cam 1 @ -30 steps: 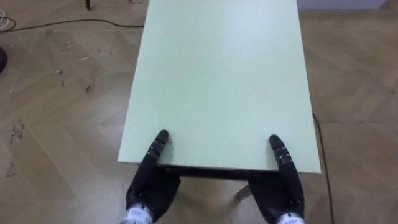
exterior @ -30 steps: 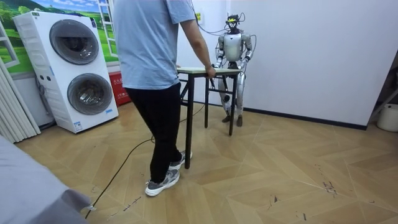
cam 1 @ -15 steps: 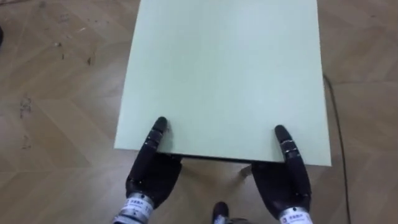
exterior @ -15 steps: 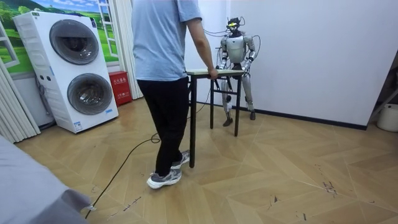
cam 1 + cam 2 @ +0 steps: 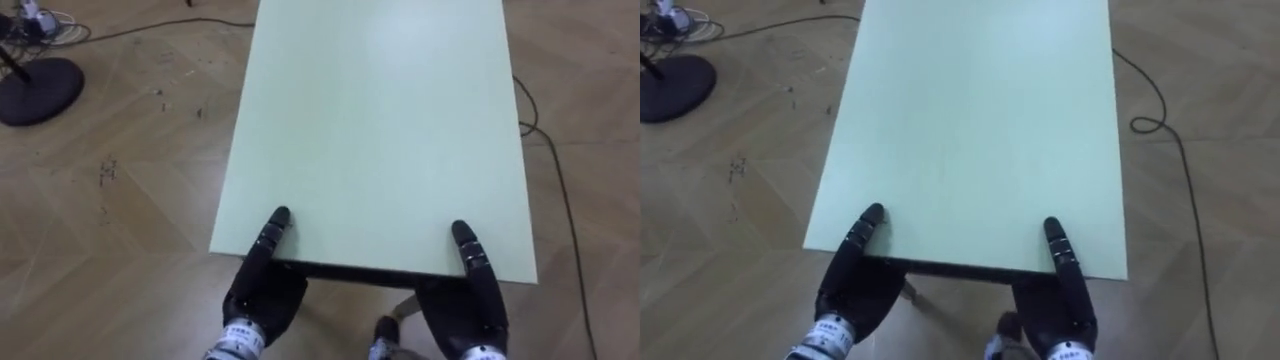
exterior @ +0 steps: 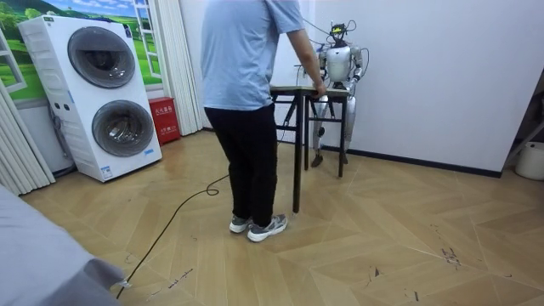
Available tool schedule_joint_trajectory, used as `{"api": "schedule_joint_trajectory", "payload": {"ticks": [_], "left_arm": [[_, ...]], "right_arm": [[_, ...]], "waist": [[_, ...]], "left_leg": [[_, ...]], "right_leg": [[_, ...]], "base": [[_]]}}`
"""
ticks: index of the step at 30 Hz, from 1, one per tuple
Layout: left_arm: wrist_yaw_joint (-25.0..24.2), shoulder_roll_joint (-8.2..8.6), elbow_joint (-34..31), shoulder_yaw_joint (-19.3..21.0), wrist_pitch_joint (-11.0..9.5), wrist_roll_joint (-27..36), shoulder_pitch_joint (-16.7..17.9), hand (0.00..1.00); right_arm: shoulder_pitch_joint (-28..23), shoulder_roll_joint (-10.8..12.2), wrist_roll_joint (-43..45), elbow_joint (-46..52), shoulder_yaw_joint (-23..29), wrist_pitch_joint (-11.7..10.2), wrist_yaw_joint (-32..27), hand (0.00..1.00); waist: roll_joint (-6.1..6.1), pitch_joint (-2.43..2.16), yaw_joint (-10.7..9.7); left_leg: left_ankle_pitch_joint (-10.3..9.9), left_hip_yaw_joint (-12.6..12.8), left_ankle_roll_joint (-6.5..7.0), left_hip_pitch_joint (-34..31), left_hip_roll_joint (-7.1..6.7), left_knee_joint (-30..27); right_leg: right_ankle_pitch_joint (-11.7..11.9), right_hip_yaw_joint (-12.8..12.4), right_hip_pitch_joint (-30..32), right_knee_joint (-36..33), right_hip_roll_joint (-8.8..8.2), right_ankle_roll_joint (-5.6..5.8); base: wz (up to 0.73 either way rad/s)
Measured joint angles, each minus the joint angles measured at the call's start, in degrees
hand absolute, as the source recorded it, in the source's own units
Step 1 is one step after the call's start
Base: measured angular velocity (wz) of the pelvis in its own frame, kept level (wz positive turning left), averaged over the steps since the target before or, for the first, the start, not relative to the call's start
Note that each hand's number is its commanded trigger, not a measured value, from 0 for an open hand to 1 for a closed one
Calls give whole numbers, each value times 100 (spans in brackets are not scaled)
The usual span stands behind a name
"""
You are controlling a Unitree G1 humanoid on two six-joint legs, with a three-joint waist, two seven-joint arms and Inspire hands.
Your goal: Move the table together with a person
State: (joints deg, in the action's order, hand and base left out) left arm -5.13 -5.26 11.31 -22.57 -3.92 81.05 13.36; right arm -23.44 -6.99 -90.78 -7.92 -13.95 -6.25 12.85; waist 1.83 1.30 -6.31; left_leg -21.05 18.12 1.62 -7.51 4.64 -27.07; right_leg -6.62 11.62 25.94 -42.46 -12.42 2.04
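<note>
Gripping the pale green table (image 5: 380,120) at its near edge, low in the frame, the left hand (image 5: 262,290) and right hand (image 5: 472,305) each clamp it, thumb on top. Best hold the top level and match the person's (image 6: 251,76) pace at the far end.

- The room is lit brightly and evenly, and no hard-edged shadows are cast in any view.
- A soft, wide sheen is seen on the pale top of the table (image 5: 380,150) toward its far edge, right of centre, so light is taken to fall from above.
- The rest of the top is lit flatly, without glare.
- A dark band of shade is found under the table's near edge.
- In the room view, faint shadows are thrown on the floor (image 6: 382,246) beneath the shoes of the person (image 6: 246,85) and the table legs.
- The white wall (image 6: 442,76) is lit uniformly.
</note>
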Motion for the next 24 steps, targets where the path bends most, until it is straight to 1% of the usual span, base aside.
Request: {"api": "schedule_joint_trajectory", "payload": {"ticks": [1, 2, 3, 4, 5, 6, 7, 8, 11, 15, 17, 19, 21, 24], "left_arm": [[0, -9, -10, 1, 4, -6, 14, 100], [-2, 1, -46, 3, 4, -8, 41, 100], [-2, 1, -67, 17, 4, -8, 58, 100], [-3, -14, -87, 45, 4, -28, 70, 100], [-3, -13, -115, 85, 2, -35, 77, 100], [-3, -12, -115, 112, -4, -49, 83, 100], [-3, -22, -116, 145, -5, -58, 95, 100], [-3, -33, -123, 146, -5, -59, 112, 100], [-2, -57, -270, 165, -20, -67, 272, 100], [-2, -59, -309, 172, -30, -57, 408, 100], [-2, -67, -310, 173, -34, -58, 437, 100], [-3, -60, -317, 168, -34, -59, 438, 100], [-3, -77, -335, 169, -34, -55, 438, 100], [-8, -88, -338, 173, -34, -56, 439, 100]], "right_arm": [[-14, -6, -9, 2, -22, -22, 3, 100], [-6, -7, -23, 3, -55, -62, 5, 100], [8, -5, -26, 3, -72, -75, 5, 100], [40, -7, -28, 3, -121, -90, 3, 100], [85, -23, -28, 3, -145, -95, -17, 100], [104, -23, -27, 2, -164, -103, -27, 100], [116, -11, -23, 2, -196, -140, -50, 100], [116, -12, -12, -2, -224, -174, -85, 100], [117, -11, 78, 1, -250, -178, -95, 100], [97, -44, 91, -1, -313, -197, -121, 100], [79, -67, 90, -1, -342, -207, -127, 100], [94, -81, 91, 0, -361, -248, -127, 100], [106, -98, 89, 0, -411, -296, -126, 100], [107, -89, 83, 0, -417, -310, -125, 100]], "waist": [[2, 1, 55], [-5, -4, 186], [-20, -6, 255], [-17, -9, 387], [-26, -5, 528], [-34, -3, 562], [-53, -7, 625], [-87, -14, 656], [-152, -12, 657], [-173, -5, 660], [-183, 1, 659], [-183, 1, 693], [-182, 1, 697], [-159, 7, 808]], "left_leg": [[29, 117, -15, -34, 29, -14], [51, 207, -56, -68, 24, -46], [74, 226, -88, -77, -2, -48], [115, 181, -106, -97, -73, -2], [169, 21, -94, -99, -148, 113], [191, -16, -97, -99, -152, 153], [223, -117, -100, -99, -149, 203], [261, -160, -101, -84, -132, 264], [326, -274, -93, -72, -119, 380], [340, -371, -82, 45, -115, 457], [363, -439, -78, 97, -119, 561], [370, -456, -75, 107, -124, 596], [371, -535, -76, 107, -130, 613], [379, -630, -89, 88, -133, 651]], "right_leg": [[-421, -135, -304, -305, -54, 79], [-715, -263, -595, -266, -38, 168], [-792, -277, -680, -73, -17, 209], [-833, -255, -767, 290, 92, 208], [-828, -230, -860, 656, 190, 203], [-813, -198, -914, 815, 226, 178], [-770, -175, -1043, 1123, 319, 107], [-701, -160, -1114, 1307, 387, 81], [-542, -120, -1204, 1630, 478, 84], [-450, -105, -1423, 1945, 548, 129], [-376, -3, -1585, 2184, 576, 142], [-356, 26, -1641, 2278, 583, 159], [-355, 116, -1702, 2330, 583, 160], [-355, 164, -1748, 2421, 604, 161]], "base": [[-9], [-23], [-45], [-56], [-55], [-41], [-17], [-9], [0], [2], [13], [11], [21], [13]]}}
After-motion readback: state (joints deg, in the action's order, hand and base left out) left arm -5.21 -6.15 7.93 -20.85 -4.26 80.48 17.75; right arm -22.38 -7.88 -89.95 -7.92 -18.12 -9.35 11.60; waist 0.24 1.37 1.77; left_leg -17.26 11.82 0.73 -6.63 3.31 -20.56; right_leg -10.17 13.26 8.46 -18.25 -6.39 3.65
